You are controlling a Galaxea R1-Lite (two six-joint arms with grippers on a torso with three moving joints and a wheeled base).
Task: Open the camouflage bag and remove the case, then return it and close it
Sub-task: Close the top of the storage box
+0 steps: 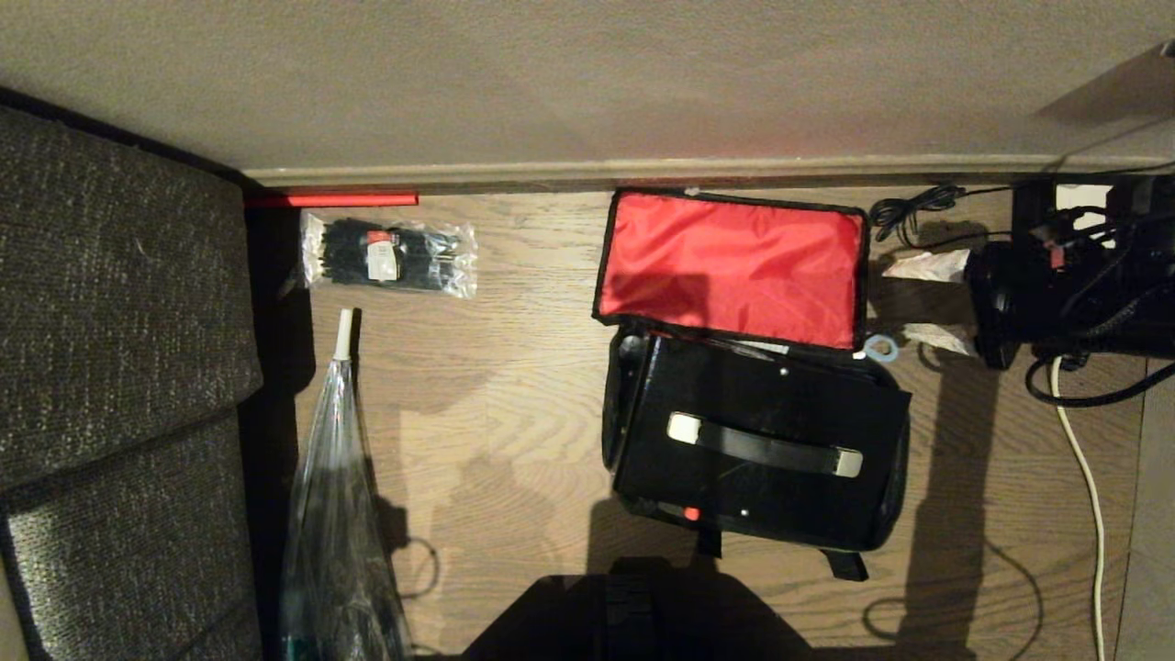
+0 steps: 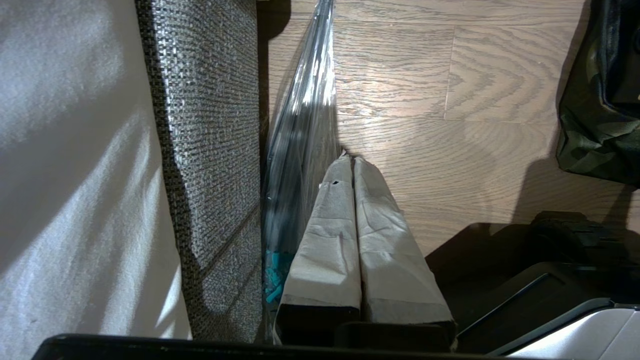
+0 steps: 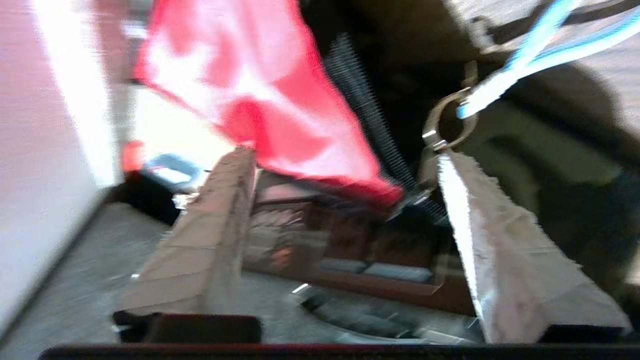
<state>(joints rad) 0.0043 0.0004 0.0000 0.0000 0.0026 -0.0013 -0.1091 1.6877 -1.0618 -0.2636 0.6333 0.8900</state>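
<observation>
At the far left of the head view a sofa (image 1: 110, 367) in coarse grey-brown woven fabric fills the frame edge. Beside it, on the wood-grain floor (image 1: 514, 367), a long crinkled clear plastic sleeve (image 1: 335, 514) tapers to a pale tip, and above it toward the upper left lies a flat clear packet of black ties (image 1: 390, 254). Right of centre sits the camouflage bag (image 1: 617, 431), a soft boxy shape with its lid (image 1: 732, 266) thrown back against the wall, showing a smooth red lining edged in black. The case (image 1: 762, 450), a glossy black rectangular box with a strap handle between pale end tabs and a small red spot, fills the bag's mouth. At the right edge the right pincer (image 1: 927, 303) has its pale, paper-wrapped fingers spread apart and released, grasping nothing, just beside the lid's corner and a pale blue ring (image 1: 881, 348). In the left wrist view the left pincer (image 2: 350, 160) hangs over the floor, its wrapped fingers pressed together.
</observation>
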